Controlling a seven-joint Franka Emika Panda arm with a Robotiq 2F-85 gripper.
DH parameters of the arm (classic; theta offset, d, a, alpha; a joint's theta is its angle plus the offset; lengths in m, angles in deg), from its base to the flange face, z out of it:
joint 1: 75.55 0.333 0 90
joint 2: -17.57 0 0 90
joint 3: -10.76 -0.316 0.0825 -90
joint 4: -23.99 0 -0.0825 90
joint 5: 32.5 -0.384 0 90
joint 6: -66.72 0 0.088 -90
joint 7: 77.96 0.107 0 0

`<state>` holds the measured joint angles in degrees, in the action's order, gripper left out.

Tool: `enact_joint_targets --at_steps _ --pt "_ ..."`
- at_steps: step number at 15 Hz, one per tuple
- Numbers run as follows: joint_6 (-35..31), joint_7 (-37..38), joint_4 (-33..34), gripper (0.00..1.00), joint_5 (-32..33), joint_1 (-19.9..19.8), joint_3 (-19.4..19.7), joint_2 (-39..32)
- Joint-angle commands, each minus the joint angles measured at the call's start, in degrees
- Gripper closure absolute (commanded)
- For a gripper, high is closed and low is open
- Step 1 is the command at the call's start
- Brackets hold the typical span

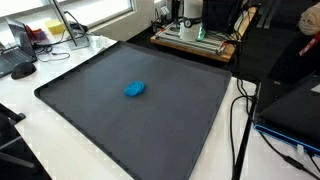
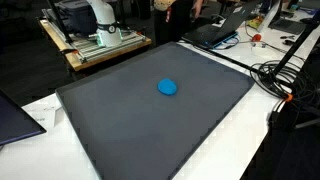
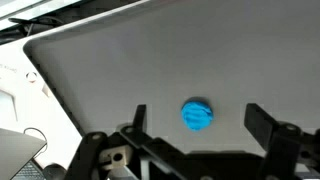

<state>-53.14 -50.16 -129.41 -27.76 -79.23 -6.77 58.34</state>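
The claw [image 3: 197, 122] hovers high, its two fingers spread wide apart.

Dark grey mat [image 1: 150, 120] covers the white table [image 1: 85, 50]. Window [image 1: 95, 8] daylight beyond its far corner. Black cables [image 2: 270, 72] trail along one edge.

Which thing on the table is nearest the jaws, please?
The blue blob, alone on the grey mat just ahead of the open jaws; the cables lie off the mat, farther away.
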Motion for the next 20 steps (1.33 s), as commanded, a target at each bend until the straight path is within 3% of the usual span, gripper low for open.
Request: enact_joint_targets --at_steps 1,8,14,20 --pt "0.2 0.5 0.1 0.0 0.7 0.9 0.9 -0.2" --pt "0.1 -1.1 1.6 0.0 1.9 1.3 0.3 -1.2" --pt "-1.1 -11.3 8.7 0.0 1.8 9.2 -0.5 -3.2" --pt "-3.2 -22.9 13.2 0.0 -2.7 18.7 2.4 -3.6"
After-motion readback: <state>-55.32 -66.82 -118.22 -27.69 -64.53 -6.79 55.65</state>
